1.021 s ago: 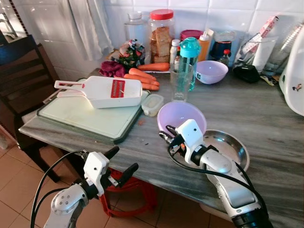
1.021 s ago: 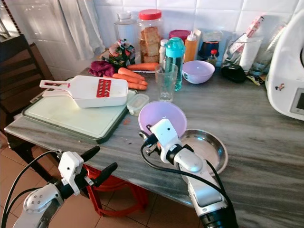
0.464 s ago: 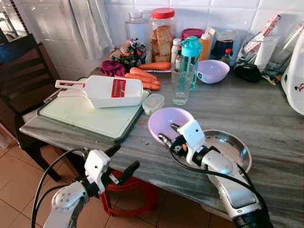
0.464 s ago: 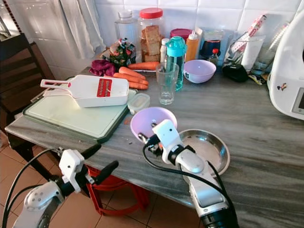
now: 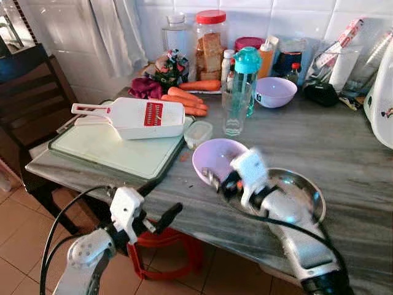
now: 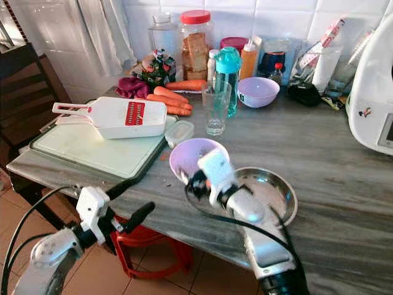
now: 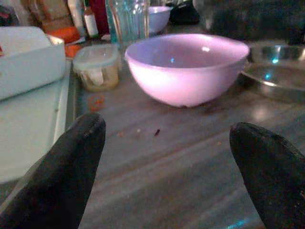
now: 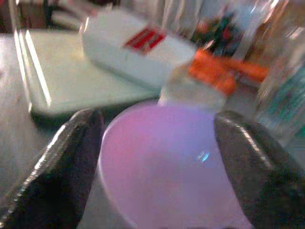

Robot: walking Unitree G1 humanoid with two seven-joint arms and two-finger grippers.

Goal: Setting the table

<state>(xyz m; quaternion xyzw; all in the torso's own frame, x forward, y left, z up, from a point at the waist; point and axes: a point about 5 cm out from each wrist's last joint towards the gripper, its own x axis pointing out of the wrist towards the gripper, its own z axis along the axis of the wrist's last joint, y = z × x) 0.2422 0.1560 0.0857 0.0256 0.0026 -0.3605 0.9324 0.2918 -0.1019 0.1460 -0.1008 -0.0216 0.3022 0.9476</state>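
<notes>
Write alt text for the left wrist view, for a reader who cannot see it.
A lilac bowl sits upright on the grey marbled counter, framed between the left gripper's two open black fingers. A steel plate lies beside the bowl, a small lidded container and a pale cutting board on its other side, and a drinking glass behind.

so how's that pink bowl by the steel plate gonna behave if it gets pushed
The pink bowl looks like thin plastic, so probably light and rigid. Its small base and rounded sides suggest it may slide or rock on the smooth table rather than roll. It looks empty, so nothing should spill.
</notes>
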